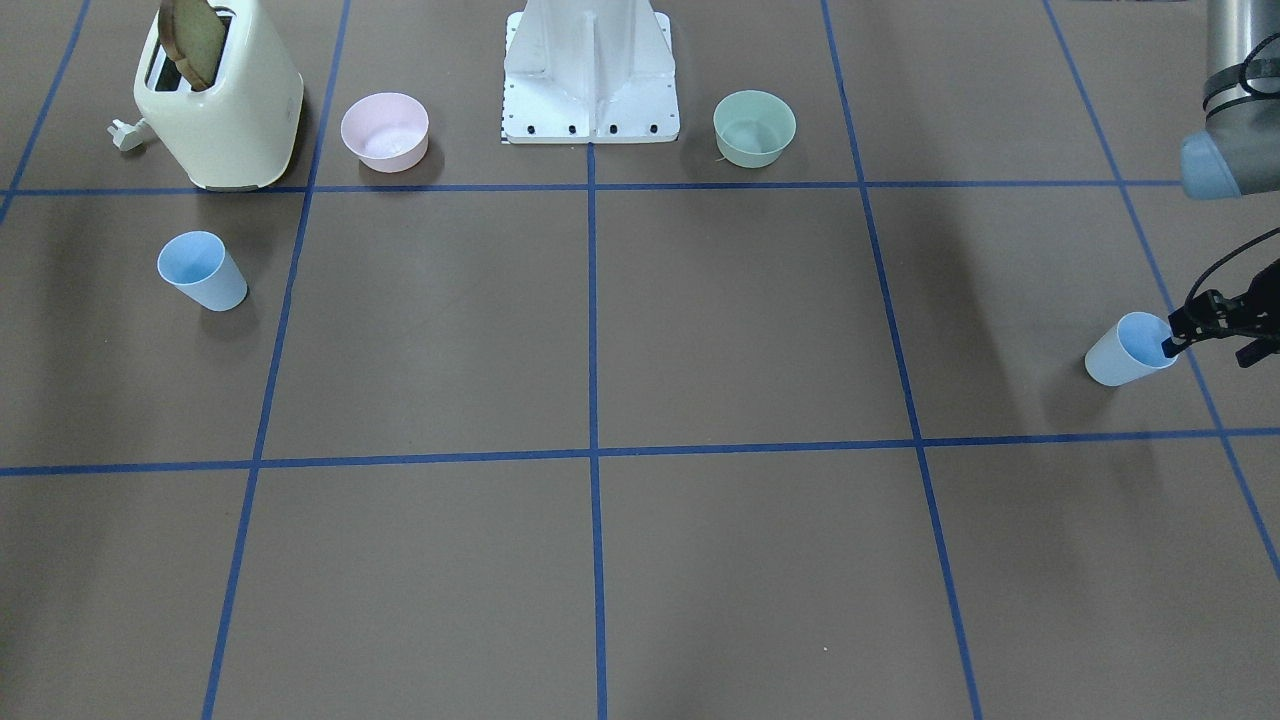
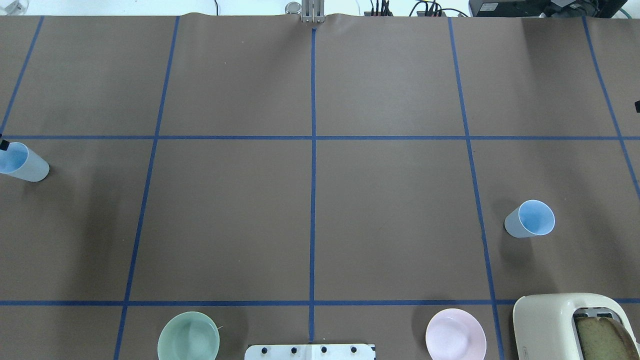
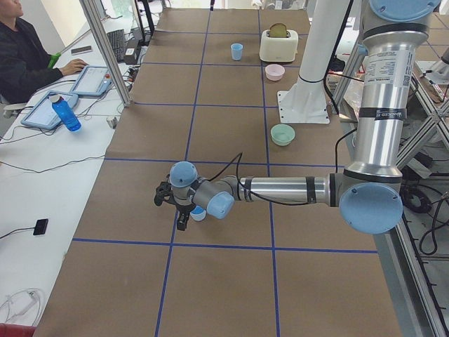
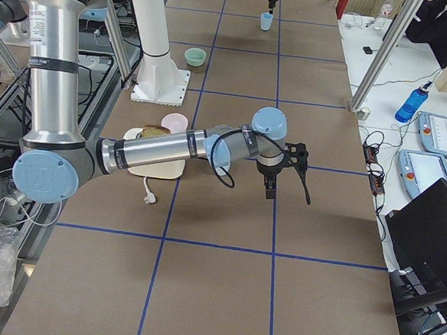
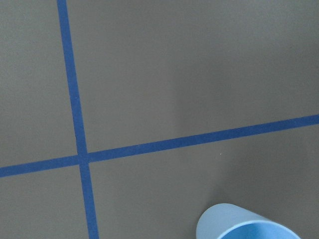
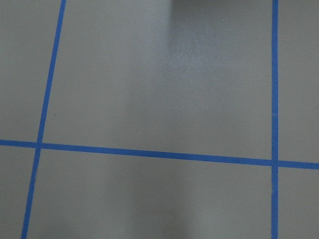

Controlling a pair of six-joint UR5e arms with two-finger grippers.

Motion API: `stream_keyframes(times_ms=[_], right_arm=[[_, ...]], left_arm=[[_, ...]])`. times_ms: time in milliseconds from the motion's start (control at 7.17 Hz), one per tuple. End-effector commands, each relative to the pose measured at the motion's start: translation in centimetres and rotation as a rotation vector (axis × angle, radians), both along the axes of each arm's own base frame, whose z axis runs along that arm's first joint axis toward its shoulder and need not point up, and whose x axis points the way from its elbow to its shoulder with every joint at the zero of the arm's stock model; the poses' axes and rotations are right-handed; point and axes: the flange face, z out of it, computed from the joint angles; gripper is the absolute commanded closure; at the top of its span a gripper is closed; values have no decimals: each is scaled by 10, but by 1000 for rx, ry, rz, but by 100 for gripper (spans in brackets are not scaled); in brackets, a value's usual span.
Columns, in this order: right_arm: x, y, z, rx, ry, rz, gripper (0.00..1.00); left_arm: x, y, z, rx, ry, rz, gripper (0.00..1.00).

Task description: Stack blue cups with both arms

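The first small pale-blue tapered plastic cup (image 1: 203, 270) stands upright and alone, mouth up. The second identical cup (image 1: 1125, 355) is upright at the opposite table end, well apart. Neither left gripper (image 1: 1212, 348) finger is inside its rim.

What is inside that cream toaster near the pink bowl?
A brown slice of bread stands tilted in the toaster, its top sticking out. The lower part of the slice is hidden inside the casing, and nothing deeper in the toaster can be seen.

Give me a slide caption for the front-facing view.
Left end effector at one blue cup; the other blue cup stands near the toaster.
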Motion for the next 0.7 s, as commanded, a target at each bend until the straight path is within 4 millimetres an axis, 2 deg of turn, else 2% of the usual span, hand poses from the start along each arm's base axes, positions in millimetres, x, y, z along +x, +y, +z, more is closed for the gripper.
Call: stream_keyframes(times_ms=[0, 558], right_arm=[[0, -1, 1, -2, 0, 0, 0], [0, -4, 1, -3, 5, 2, 0]], left_arm=[[5, 1, 1, 0, -1, 9, 3], [13, 3, 2, 2, -12, 20, 3]])
